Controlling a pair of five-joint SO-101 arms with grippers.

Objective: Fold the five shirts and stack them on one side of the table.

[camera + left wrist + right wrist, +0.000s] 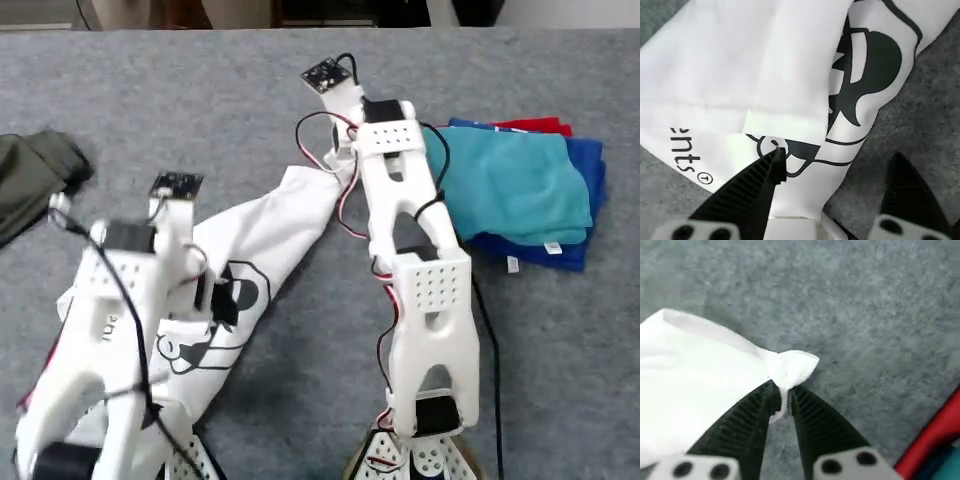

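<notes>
As the white shirt (270, 240) lies partly folded on the worktop (150, 80), one corner pinched by the right hand (783, 390), left hand (839, 156) spread above the print, folding looks underway; next likely: carry that corner across.

The spread shirt (270, 240) lies central; stack of 3 folded shirts (520, 190) right; crumpled shirt (30, 175) far left.

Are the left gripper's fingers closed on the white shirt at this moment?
No, the fingers of the left gripper stand wide apart over the white shirt, gripping nothing.
</notes>
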